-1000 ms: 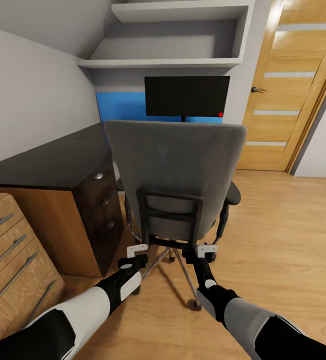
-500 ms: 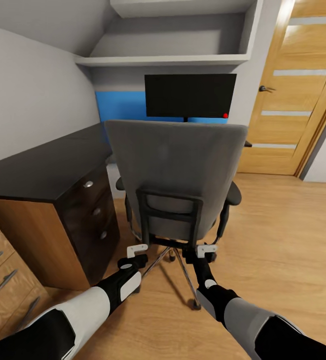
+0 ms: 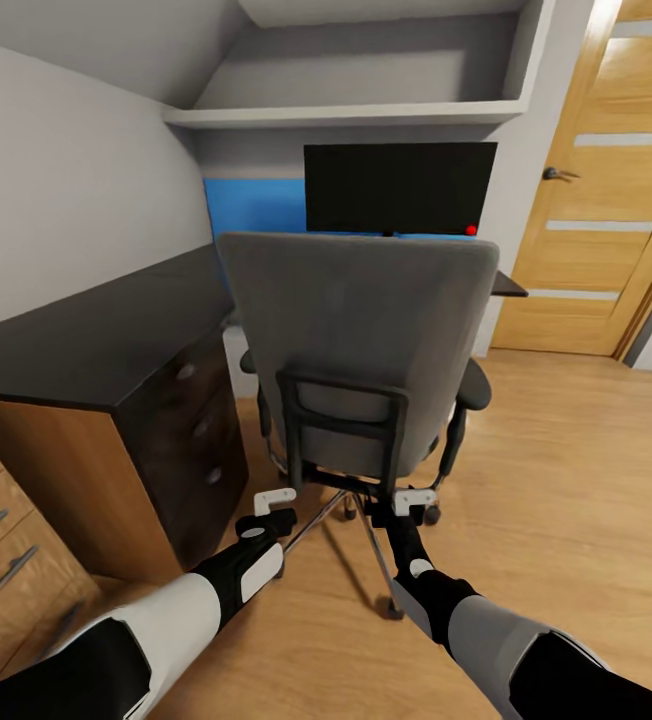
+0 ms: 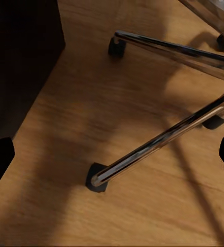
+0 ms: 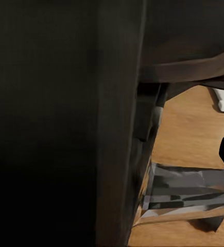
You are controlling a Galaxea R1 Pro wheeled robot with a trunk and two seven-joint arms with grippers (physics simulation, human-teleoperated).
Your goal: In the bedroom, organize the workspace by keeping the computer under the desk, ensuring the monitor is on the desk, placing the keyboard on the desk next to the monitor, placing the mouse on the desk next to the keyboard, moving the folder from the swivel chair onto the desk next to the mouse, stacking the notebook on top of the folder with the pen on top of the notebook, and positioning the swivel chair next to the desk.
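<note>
The swivel chair (image 3: 356, 320) stands right in front of me with its grey back toward me, hiding its seat. Both grippers sit low behind its back frame. My left gripper (image 3: 274, 497) is open over the floor, above the chrome base (image 4: 163, 139) and one castor (image 4: 93, 182). My right gripper (image 3: 413, 497) is pressed close to the chair's dark frame (image 5: 117, 103), one finger wide at the picture's edge. The monitor (image 3: 401, 187) stands on the black desk (image 3: 86, 335) beyond the chair. Folder, notebook, pen, keyboard, mouse and computer are hidden or out of view.
The desk's black drawers (image 3: 201, 425) are close on my left, with a light wooden chest (image 3: 6, 560) nearer still. A wooden door (image 3: 606, 200) stands at the right, over open wood floor. A wall shelf (image 3: 356, 113) and a blue wall panel (image 3: 251, 205) lie behind the monitor.
The camera has moved forward and turned: monitor and door slid right and grew, and the chest slid out at the left. The chair kept its place before my arms, travelling with me.
</note>
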